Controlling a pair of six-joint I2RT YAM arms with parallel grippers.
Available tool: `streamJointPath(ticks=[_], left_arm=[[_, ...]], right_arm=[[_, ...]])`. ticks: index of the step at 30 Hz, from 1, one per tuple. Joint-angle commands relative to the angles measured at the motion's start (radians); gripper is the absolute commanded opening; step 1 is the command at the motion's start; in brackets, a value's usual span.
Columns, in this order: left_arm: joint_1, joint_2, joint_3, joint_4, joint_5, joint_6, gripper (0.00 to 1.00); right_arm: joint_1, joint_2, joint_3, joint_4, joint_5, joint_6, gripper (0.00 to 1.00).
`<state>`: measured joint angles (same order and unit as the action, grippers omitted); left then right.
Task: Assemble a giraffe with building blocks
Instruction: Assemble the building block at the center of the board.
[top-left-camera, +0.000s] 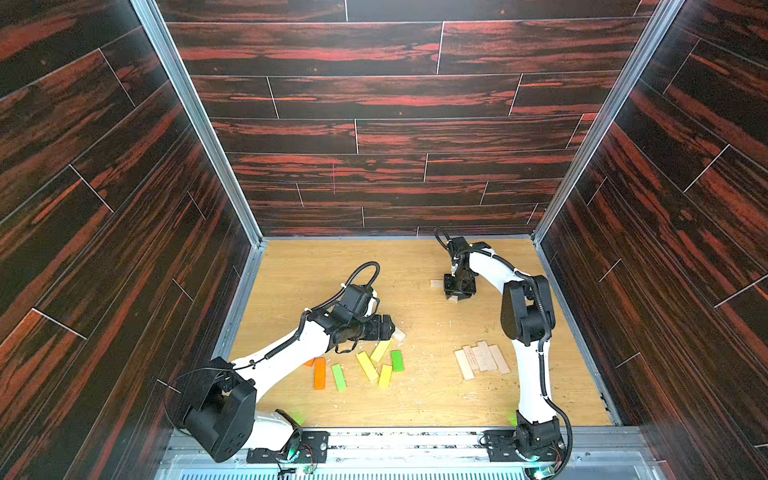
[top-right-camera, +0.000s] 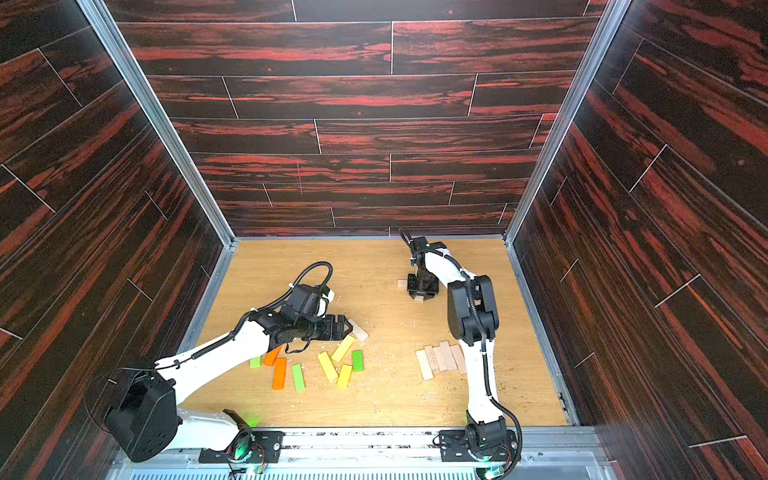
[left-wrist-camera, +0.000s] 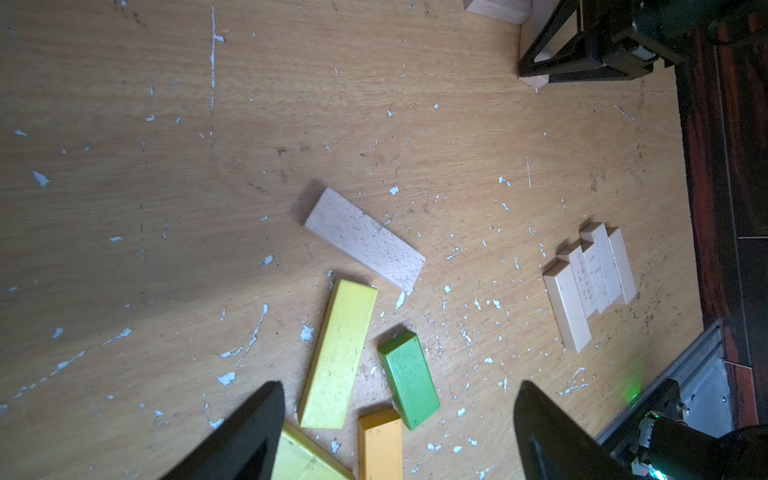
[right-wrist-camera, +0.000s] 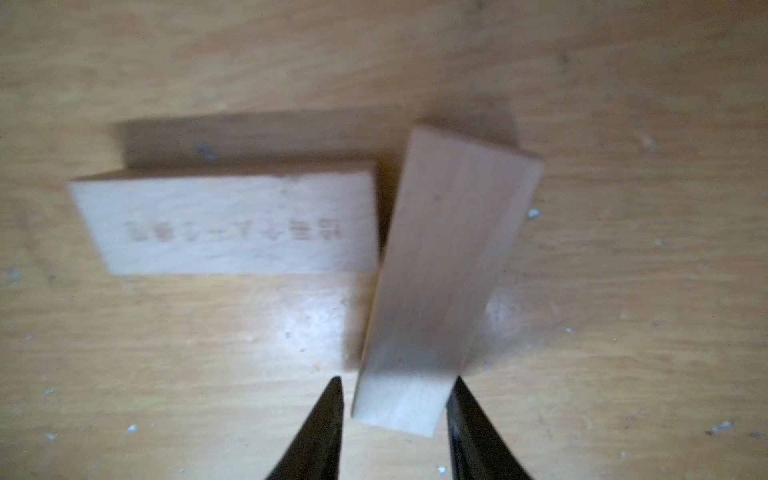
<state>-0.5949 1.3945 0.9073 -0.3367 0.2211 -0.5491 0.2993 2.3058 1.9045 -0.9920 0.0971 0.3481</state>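
1. Building blocks. A plain pale wooden plank (right-wrist-camera: 449, 270) lies flat on the table. Just beside it, a second pale plank with printed characters (right-wrist-camera: 232, 224) lies flat. The right wrist view is too blurred to show whether the two touch.

2. Reference item. A row of plain pale planks (top-left-camera: 482, 359) lies side by side beside the right arm. All positions below refer to this row.
   - The plain plank and the printed plank sit well beyond the row, toward the back wall.
   - One flat pale plank (left-wrist-camera: 363, 239) lies toward the left arm's side of the row.
   - Three yellow planks (top-left-camera: 368, 365), three green planks (top-left-camera: 397, 360) and two orange planks (top-left-camera: 319, 372) lie scattered flat, farther to that side.

3. Right gripper (right-wrist-camera: 397, 382). The jaws straddle the near end of the plain plank without clamping it; bare table shows between one finger and the wood.

4. Left gripper (left-wrist-camera: 400, 384). It hangs over the coloured planks. The jaws are spread wide and grasp nothing.

5. Table. The light wooden tabletop (top-left-camera: 415, 266) is speckled with pale flecks.
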Motion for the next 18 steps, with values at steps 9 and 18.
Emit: streamJointPath(ticks=[9, 18], left_arm=[[0.005, -0.012, 0.018, -0.016, 0.0, 0.014, 0.89], [0.006, -0.013, 0.016, -0.016, 0.0, 0.014, 0.89]], right_arm=[[0.006, 0.064, 0.012, -0.042, 0.022, -0.011, 0.35], [0.006, 0.05, -0.01, -0.043, 0.03, -0.011, 0.32]])
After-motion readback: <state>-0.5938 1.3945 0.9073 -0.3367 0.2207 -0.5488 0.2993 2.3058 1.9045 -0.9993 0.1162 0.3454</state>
